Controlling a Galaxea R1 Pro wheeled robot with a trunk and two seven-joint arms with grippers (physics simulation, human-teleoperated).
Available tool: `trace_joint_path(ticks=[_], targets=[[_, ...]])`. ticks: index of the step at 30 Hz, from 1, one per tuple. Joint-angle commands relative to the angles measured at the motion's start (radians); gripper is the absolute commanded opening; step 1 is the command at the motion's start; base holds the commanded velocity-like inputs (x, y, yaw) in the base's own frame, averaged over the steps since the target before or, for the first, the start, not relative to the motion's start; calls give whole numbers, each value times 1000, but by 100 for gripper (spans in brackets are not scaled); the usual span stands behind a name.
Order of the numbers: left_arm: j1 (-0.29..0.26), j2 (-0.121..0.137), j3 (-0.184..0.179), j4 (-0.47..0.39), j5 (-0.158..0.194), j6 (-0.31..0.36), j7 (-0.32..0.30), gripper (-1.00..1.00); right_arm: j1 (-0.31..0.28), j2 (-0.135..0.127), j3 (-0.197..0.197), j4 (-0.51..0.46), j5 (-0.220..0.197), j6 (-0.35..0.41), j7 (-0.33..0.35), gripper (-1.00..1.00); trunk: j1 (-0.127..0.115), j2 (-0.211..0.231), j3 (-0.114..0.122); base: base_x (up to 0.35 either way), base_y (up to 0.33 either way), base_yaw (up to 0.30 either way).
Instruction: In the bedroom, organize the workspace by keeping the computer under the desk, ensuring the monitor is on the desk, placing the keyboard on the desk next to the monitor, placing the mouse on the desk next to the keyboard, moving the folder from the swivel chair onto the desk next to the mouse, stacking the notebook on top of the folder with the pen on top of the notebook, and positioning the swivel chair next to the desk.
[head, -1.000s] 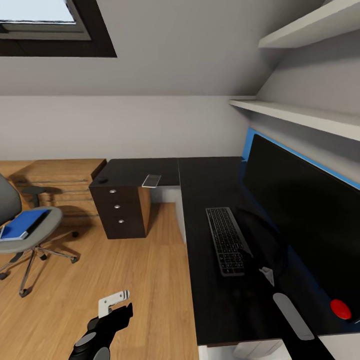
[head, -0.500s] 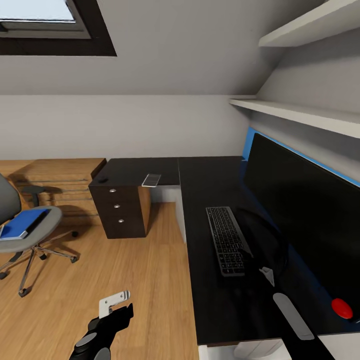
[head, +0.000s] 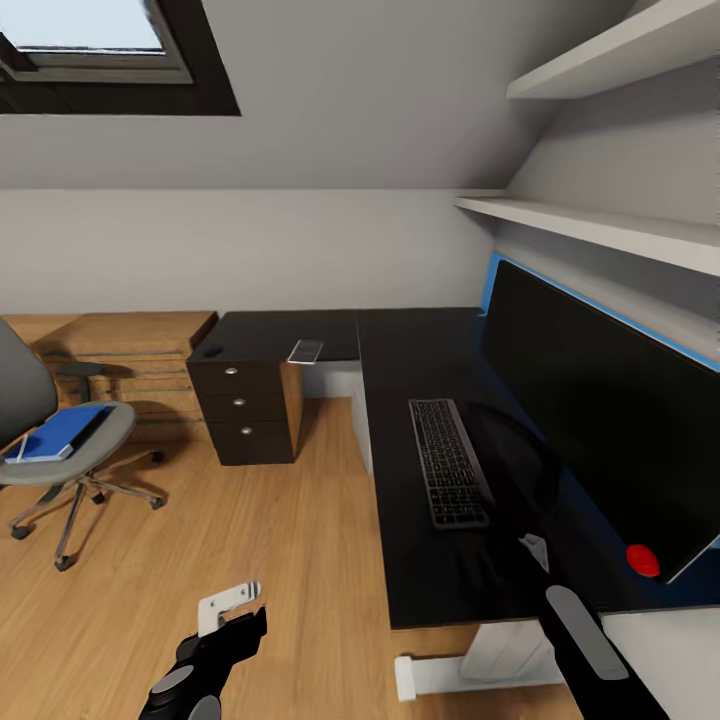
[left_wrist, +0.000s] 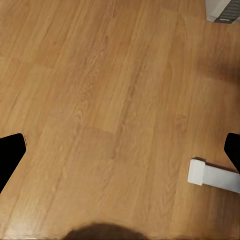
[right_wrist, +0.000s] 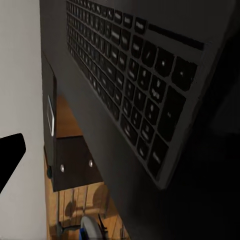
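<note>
- Black left gripper (head: 232, 612) hangs low over the wood floor (head: 250, 540); in the left wrist view its fingertips (left_wrist: 10, 150) sit at opposite edges, spread wide apart, with nothing between them.
- Right gripper (head: 535, 548) hovers over the desk (head: 420, 350) just beside the near end of the keyboard (head: 447, 461); whether its jaws are apart or together cannot be told.
- Keyboard lies flat on the desk top in front of the monitor (head: 600, 420), which stands upright along the blue back panel (head: 492, 280).
- Mouse (head: 211, 351) rests on the far wing of the desk, above the black drawer unit (head: 245, 410), near a flat grey square (head: 305, 350).
- Swivel chair (head: 50, 440) stands well apart from the desk; the folder (head: 55, 432) lies on its seat with the notebook (head: 88, 426) on top.
- White desk foot (head: 470, 672) rests on the floor.
</note>
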Motion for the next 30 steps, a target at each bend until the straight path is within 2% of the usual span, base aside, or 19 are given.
trace_joint_path(ticks=[1, 14, 22, 26, 27, 29, 30], targets=[[0, 0, -1, -2, 9, 1, 8, 100, 0, 0, 1, 0, -9, 1, 0, 100, -1, -1, -1, -332, 0, 0], [0, 1, -1, 0, 9, 2, 8, 100, -1, 0, 2, 1, -6, -4, 0, 100, -1, -1, -1, -334, 0, 0], [0, 2, 1, 1, 10, 2, 10, 100, -1, 0, 12, 22, -1, -71, 3, 100, -1, -1, -1, -334, 0, 0], [0, 4, 1, 53, 10, 2, 10, 100, -1, 0, 66, 67, 39, -91, 5, 100, -1, -1, -1, -334, 0, 0], [0, 5, 2, 95, 8, 1, 11, 100, 0, 0, 95, 75, 64, -96, 6, 100, -1, -1, -1, -334, 0, 0], [0, 7, 3, 141, 7, 0, 11, 100, 1, 0, 124, 81, 94, -100, 6, 100, -1, -1, -1, -334, 0, 0], [0, 12, 4, 188, 5, -1, 10, 100, 2, -1, 147, 86, 126, -105, 6, 100, -1, -1, -1, -334, 0, 0]])
